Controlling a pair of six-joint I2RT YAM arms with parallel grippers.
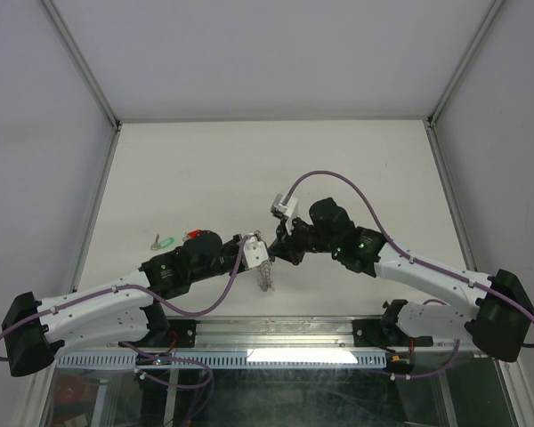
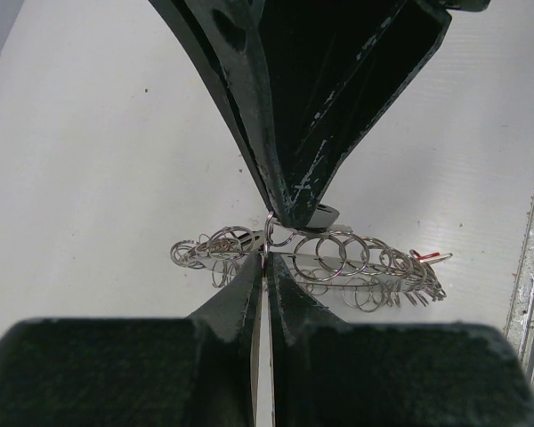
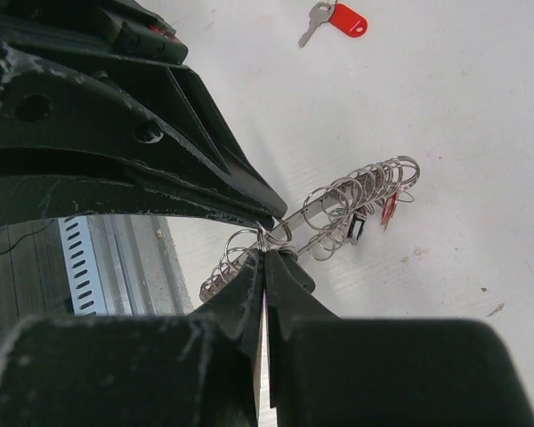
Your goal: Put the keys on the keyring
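both pincers are clenched tip to tip on the keyring [image 2: 338,253], the left pincer [image 2: 265,267] and the right pincer [image 3: 267,262] each pinching its fringed rim, held edge-on over the desk [image 1: 249,160] near the arm bases. a black key head [image 3: 356,231] shows against the ring. the red-headed key [image 3: 345,20] and the green-headed key [image 1: 166,240] lie on the desk, well apart from it to the left.

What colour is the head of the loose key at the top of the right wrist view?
Red; the key shows best in the right wrist view.
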